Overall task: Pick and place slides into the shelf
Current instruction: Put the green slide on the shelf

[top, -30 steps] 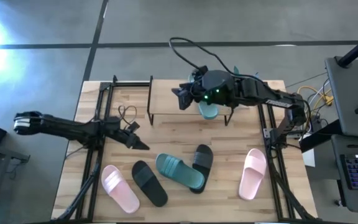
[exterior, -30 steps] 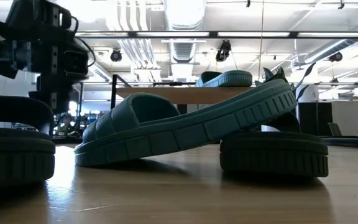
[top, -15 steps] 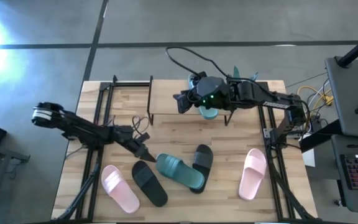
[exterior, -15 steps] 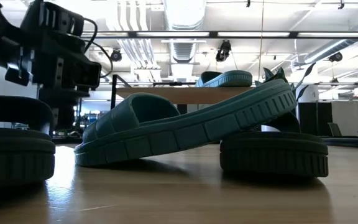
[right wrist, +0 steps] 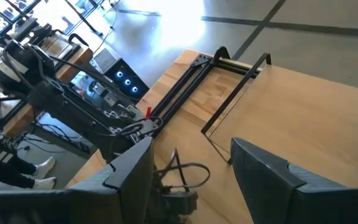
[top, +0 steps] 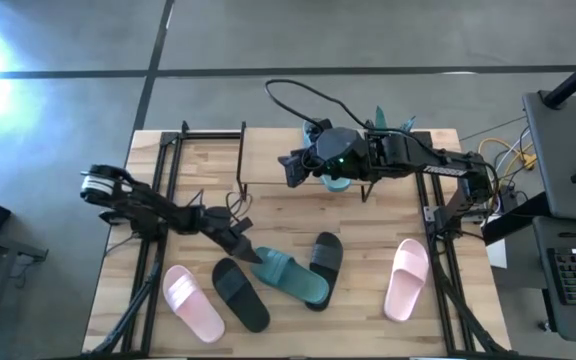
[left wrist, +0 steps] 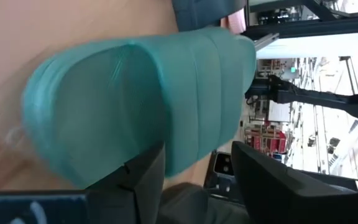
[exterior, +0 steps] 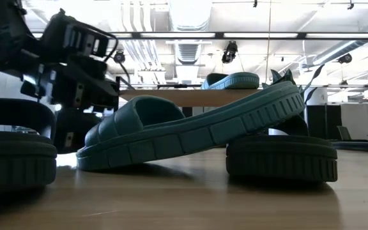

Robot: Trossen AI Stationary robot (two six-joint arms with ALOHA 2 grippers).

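Observation:
A teal slide [top: 290, 275] lies at the table's middle, tilted, with its right end resting on a black slide [top: 325, 256]. My left gripper [top: 243, 248] is open at the teal slide's left end [left wrist: 135, 106], which fills the left wrist view and reaches in between the two fingers. A second teal slide [top: 336, 181] lies on the shelf [top: 268, 152] and also shows on the shelf's top board in the low view [exterior: 232, 80]. My right gripper [top: 293, 166] hangs open above the shelf, with nothing between its fingers [right wrist: 191, 186]. My left gripper comes at the teal slide's left end [left wrist: 185, 155] from the table's left, slanting a little downward. Its open fingers [left wrist: 143, 177] stand on either side of that end. Whether they touch it, I cannot tell.
A pink slide [top: 192, 302] and a black slide [top: 240, 293] lie near the front left. Another pink slide [top: 406, 278] lies at the front right. Black metal frames [top: 158, 200] [top: 433, 205] stand along both sides of the table.
My left gripper has gone down and toward the table's right and near edges, up to the teal slide's left end, and stays open. The slides have kept their places.

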